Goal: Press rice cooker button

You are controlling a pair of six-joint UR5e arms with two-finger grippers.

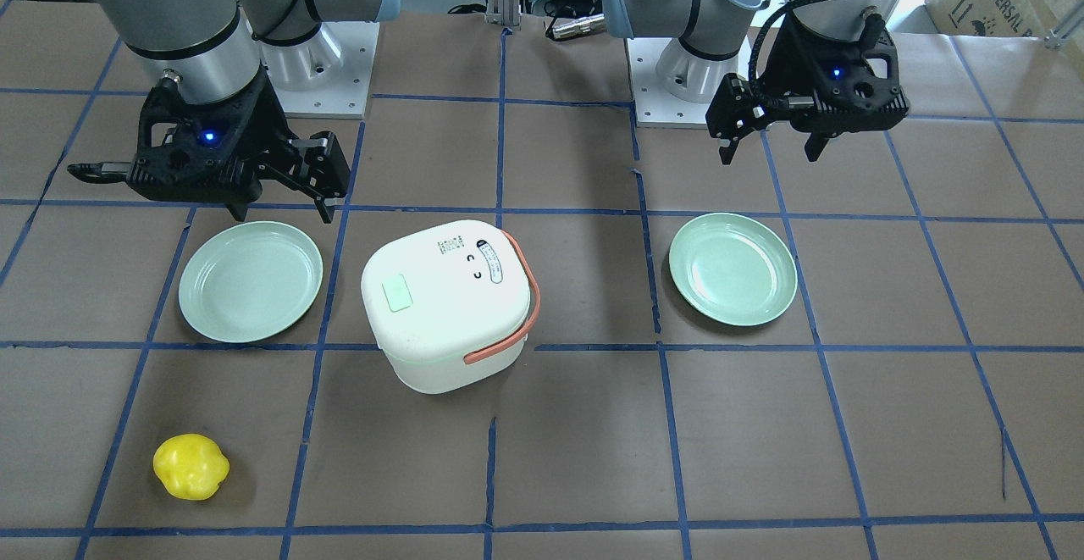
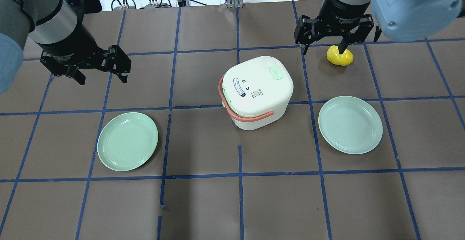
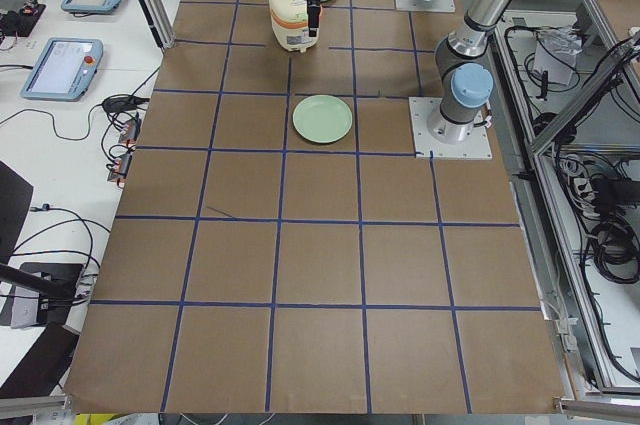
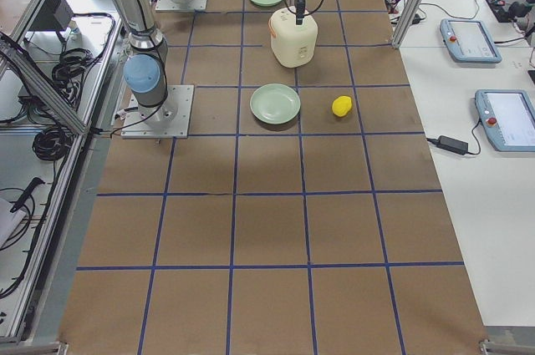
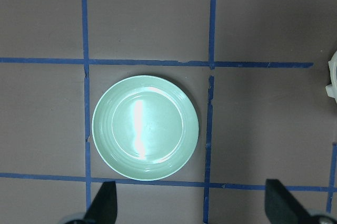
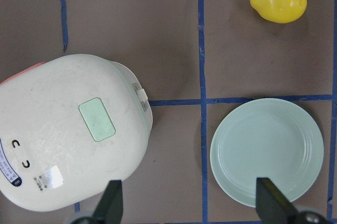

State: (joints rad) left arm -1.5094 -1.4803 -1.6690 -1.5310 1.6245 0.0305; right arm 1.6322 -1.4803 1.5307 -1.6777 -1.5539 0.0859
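Note:
The white rice cooker (image 1: pixel 449 306) with an orange handle stands mid-table; it also shows in the overhead view (image 2: pixel 258 91). A pale green rectangular button (image 1: pixel 396 295) sits on its lid, and also shows in the overhead view (image 2: pixel 276 73) and the right wrist view (image 6: pixel 97 119). My right gripper (image 2: pixel 322 51) is open and empty, high above the table beyond the cooker's right side, apart from it. My left gripper (image 2: pixel 102 80) is open and empty, well to the cooker's left. Both wrist views show spread fingertips (image 6: pixel 110 203) (image 5: pixel 102 205).
A green plate (image 2: pixel 350 124) lies right of the cooker and another green plate (image 2: pixel 127 141) lies to its left, below the left gripper (image 5: pixel 189 208). A yellow pepper (image 2: pixel 339 56) lies at the far right, under the right gripper in the overhead view. Blue tape lines cross the brown table.

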